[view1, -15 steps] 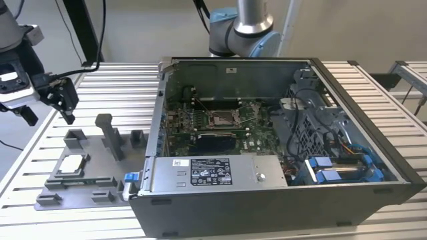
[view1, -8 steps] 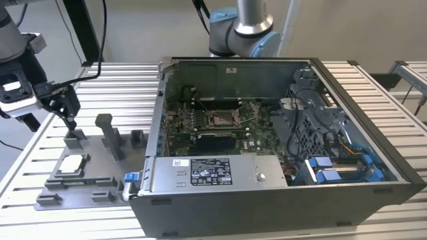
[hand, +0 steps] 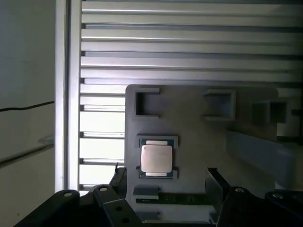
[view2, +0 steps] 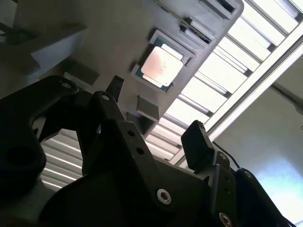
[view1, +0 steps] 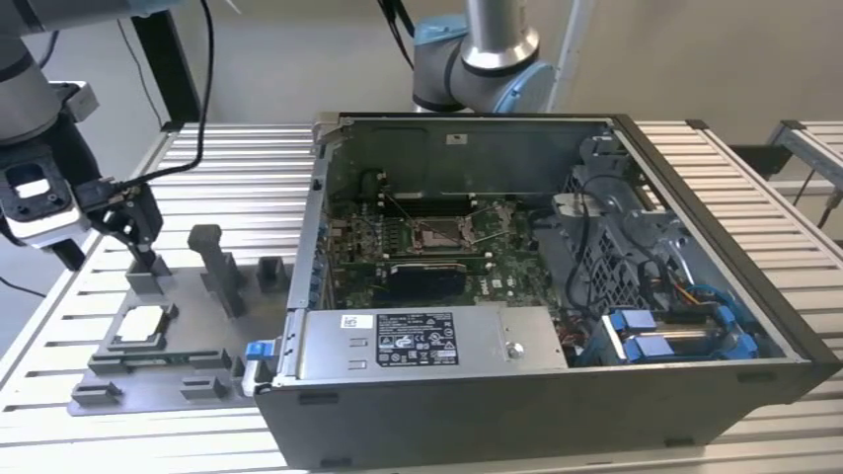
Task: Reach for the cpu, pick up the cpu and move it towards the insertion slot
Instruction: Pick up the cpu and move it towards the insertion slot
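Silver-grey cpu [hand: 156, 158] is lying face up in its recess on the grey plastic fixture [hand: 199, 132], not yet picked up.
The hand [hand: 165, 176] is hovering well above the cpu and off to one side, its fingers spread wide and gripping nothing. In the exterior view it is hanging over the fixture on the slatted metal worktop [view1: 79, 296], while the insertion slot [view1: 439, 233] is sitting well apart inside the open computer case [view1: 527, 405].

The arm [view1: 30, 94] is hanging at the exterior view's left, its wrist [view1: 39, 202] angling the gripper [view1: 136, 237] downward (black linkages showing in both wrist views), and the two dark fingers [hand: 215, 184] are standing well apart.
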